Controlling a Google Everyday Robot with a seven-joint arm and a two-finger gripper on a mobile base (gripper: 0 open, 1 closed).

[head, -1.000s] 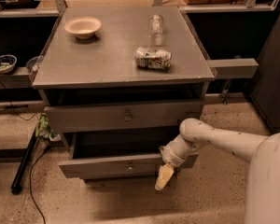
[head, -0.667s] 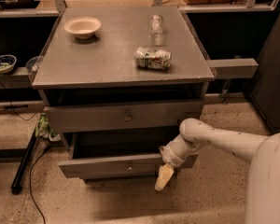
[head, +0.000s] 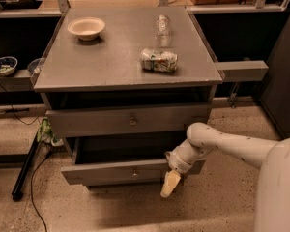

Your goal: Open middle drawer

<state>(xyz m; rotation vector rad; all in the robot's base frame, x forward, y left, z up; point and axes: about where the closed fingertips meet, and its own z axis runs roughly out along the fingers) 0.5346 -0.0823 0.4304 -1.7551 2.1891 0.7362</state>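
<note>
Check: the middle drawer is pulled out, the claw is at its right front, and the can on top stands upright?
No: the camera view shows the can lying on its side. The middle drawer is out, the claw at its right front.

On the bench, bowl back left, bottle back right, can before it; gripper hangs at right front of the middle drawer below.

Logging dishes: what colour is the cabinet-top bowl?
Cream round bowl, camera view; gripper at grey wooden middle drawer.

Speckled floor, possibly terrazzo; grey side shelf.
</note>
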